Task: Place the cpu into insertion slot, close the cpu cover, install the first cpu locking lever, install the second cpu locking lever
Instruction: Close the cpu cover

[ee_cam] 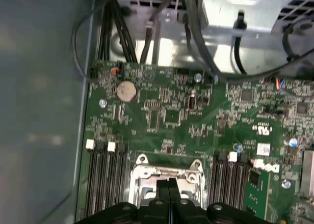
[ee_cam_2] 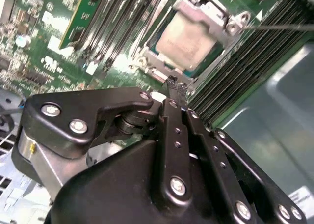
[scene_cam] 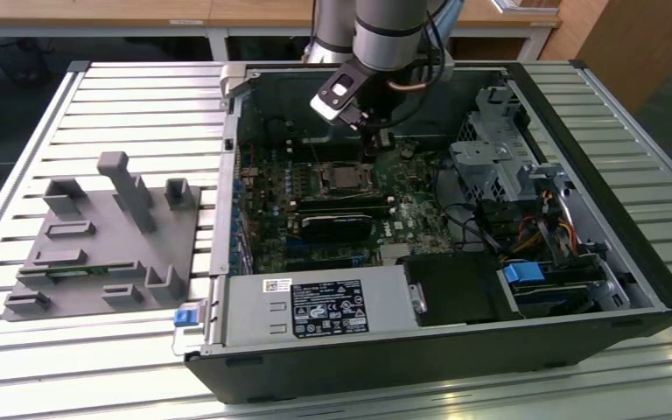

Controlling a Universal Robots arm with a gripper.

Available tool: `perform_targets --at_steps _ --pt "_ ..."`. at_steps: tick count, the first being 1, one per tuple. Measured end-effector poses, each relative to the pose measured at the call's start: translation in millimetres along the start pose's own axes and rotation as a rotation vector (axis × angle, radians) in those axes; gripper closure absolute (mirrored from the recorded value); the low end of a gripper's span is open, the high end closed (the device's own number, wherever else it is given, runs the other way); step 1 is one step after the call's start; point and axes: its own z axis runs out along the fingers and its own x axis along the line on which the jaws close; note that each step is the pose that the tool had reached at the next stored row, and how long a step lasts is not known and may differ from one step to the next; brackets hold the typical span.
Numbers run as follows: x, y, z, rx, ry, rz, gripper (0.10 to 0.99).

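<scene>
The cpu (ee_cam_2: 189,37) lies flat in the insertion slot (scene_cam: 326,179), its silvery top showing through the square window of the cpu cover (ee_cam_2: 206,10), which lies down over it. A thin metal rod (ee_cam_2: 279,26) runs out from one corner of the cover. The end effector (ee_cam_2: 176,84) has its black fingers pressed together with nothing between them, and its tips stand just at the cover's edge; whether they touch it I cannot tell. Long memory slots (ee_cam: 105,184) flank the socket on both sides of the green motherboard (ee_cam: 171,116), and a black graphics card (scene_cam: 336,226) sits near it. The board lies inside an open computer case (scene_cam: 616,262) on the slatted table (scene_cam: 137,105), with a grey fixture (scene_cam: 102,236) well apart at the exterior view's left.
</scene>
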Motion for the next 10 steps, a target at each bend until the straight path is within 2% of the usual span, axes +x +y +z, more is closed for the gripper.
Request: perform_targets --at_steps 6,10 --pt "0.2 -3.1 3.1 0.000 0.0001 0.000 0.980" --pt "0.9 -13.3 7.9 0.000 -0.0001 0.000 0.980"
